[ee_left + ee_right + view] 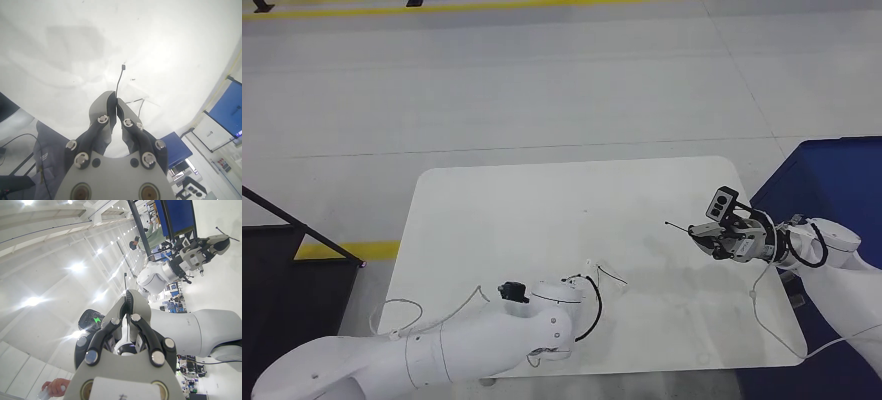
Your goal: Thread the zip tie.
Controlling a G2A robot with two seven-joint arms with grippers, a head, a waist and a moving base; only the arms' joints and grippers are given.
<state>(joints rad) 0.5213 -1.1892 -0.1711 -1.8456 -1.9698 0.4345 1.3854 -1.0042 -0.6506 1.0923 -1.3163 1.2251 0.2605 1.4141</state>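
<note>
Left jaws pinch a zip tie (118, 83), right jaws a second tie (125, 283), well apart above the white table (492, 220).

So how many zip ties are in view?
2. One zip tie is pinched in the left tool; the second zip tie is pinched in the right tool. Part of the table is covered, so another could be hidden.

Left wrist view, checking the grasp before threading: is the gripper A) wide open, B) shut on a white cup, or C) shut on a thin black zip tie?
C: the left gripper is closed, and the zip tie sticks out from between its fingertips above the white table.
</note>
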